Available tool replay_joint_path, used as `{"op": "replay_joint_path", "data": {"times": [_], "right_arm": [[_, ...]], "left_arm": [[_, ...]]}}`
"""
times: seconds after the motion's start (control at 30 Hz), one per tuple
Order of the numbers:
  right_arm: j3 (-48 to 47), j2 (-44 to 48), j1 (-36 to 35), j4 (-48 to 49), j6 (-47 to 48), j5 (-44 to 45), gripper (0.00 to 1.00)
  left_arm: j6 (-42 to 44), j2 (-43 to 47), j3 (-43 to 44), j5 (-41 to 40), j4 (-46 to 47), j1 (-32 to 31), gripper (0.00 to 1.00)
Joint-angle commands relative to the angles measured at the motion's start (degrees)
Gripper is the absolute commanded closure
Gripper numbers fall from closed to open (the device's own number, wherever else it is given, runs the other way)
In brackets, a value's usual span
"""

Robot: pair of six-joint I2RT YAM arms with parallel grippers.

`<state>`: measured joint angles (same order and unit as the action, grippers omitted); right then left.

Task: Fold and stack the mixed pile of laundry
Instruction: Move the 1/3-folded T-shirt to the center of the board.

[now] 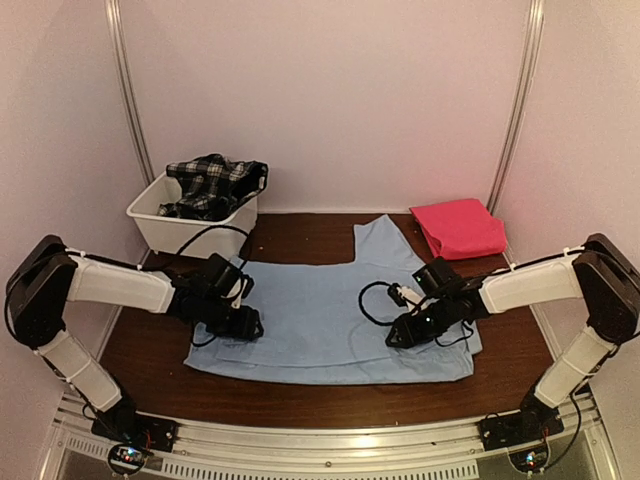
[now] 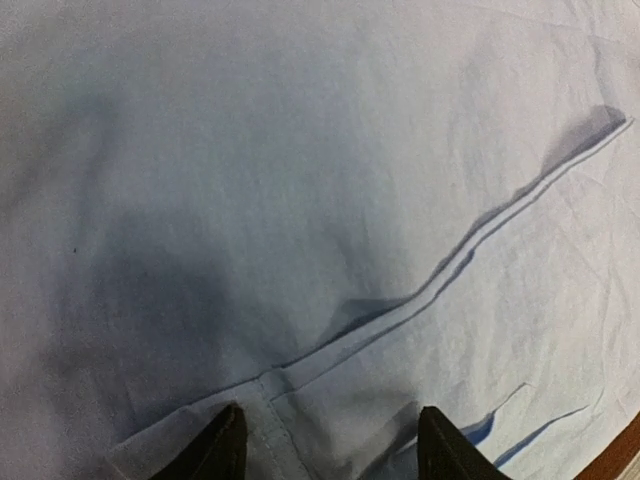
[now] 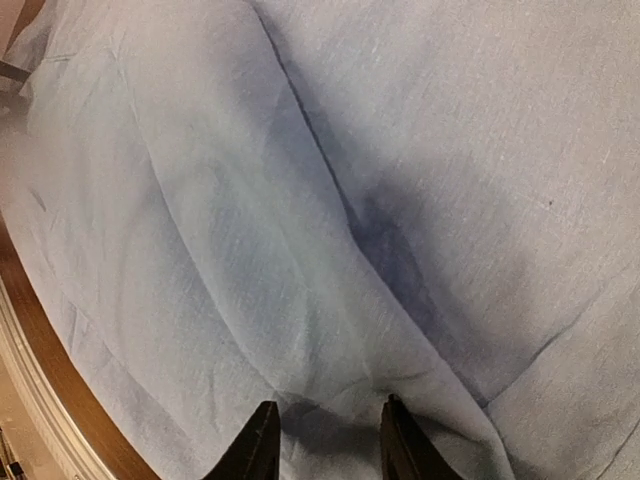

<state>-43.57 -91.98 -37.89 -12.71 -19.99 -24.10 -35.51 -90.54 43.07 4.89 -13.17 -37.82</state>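
On the brown table (image 1: pixel 150 350), a light blue shirt (image 1: pixel 330 310) lies spread out flat, with both grippers down low on it.

The left gripper (image 1: pixel 248 324) sits on the shirt's left part. Its two fingers (image 2: pixel 225 445) stand wide apart, and a thin hem of the shirt runs flat between them. The right gripper (image 1: pixel 396 337) is on the shirt's right part. Its fingers (image 3: pixel 405 450) are a little apart with a soft ridge of shirt between them, but it is hard to tell if they pinch it. A pink-red cloth (image 1: pixel 458 228) lies folded at the far right corner, near the shirt. A black-and-white plaid garment (image 1: pixel 212 182) is bunched up in a white tub (image 1: pixel 150 215) at the far left.
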Motion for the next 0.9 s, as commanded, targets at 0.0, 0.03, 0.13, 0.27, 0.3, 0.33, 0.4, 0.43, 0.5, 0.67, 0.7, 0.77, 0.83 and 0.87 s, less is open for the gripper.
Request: {"op": "replay_joint_path", "data": {"times": [0.0,0.03,0.13,0.27,0.3,0.33,0.4,0.43,0.5,0.67,0.7,0.77,0.83,0.87], "right_arm": [[6.9,2.8,0.1,-2.8,-4.2,-4.4,0.65],[8.2,4.0,0.0,-2.8,-5.1,-5.3,0.65],[11.6,7.6,-0.8,-2.7,-7.9,-7.4,0.64],[13.1,10.4,-2.4,-4.3,-8.8,-8.5,0.64],[12.8,11.3,-2.4,-4.9,-8.6,-7.9,0.64],[12.3,12.0,-2.3,-5.4,-8.3,-7.2,0.63],[10.5,13.0,-2.3,-5.7,-7.7,-6.3,0.62],[9.6,13.0,-2.4,-5.5,-7.5,-6.2,0.62],[7.3,12.8,-2.2,-4.8,-7.1,-5.8,0.62],[4.8,9.9,-1.3,-1.7,-5.8,-5.0,0.62],[5.2,9.0,-1.0,-0.4,-5.8,-5.6,0.62],[6.4,7.3,-0.8,1.7,-5.9,-6.8,0.62],[7.9,6.3,-0.8,2.9,-6.3,-7.0,0.62],[8.7,6.0,-0.8,3.3,-6.6,-7.1,0.62]], "left_arm": [[-6.0,-0.2,-3.8,1.9,-6.0,-7.7,0.4],[-7.7,0.2,-4.9,2.6,-5.8,-9.2,0.41],[-11.9,2.0,-8.0,3.6,-5.7,-12.3,0.41],[-13.7,7.0,-8.9,-2.2,-11.8,-12.2,0.38],[-13.8,8.1,-8.2,-3.7,-14.2,-12.0,0.37],[-14.1,9.0,-7.6,-6.0,-16.2,-11.4,0.36],[-14.7,10.3,-6.1,-8.2,-19.2,-10.2,0.35],[-14.9,10.7,-5.1,-9.8,-20.4,-10.0,0.35],[-14.2,11.4,-2.8,-11.9,-21.2,-9.9,0.34],[-13.0,11.1,-0.8,-6.5,-13.8,-4.9,0.29],[-13.2,10.8,-1.3,-5.2,-11.5,-3.8,0.29],[-12.8,9.7,-2.0,-2.9,-8.3,-1.9,0.3],[-11.9,8.2,-2.4,-2.6,-7.6,-0.8,0.3],[-11.6,7.7,-3.0,-2.4,-7.4,-0.4,0.3]]}}
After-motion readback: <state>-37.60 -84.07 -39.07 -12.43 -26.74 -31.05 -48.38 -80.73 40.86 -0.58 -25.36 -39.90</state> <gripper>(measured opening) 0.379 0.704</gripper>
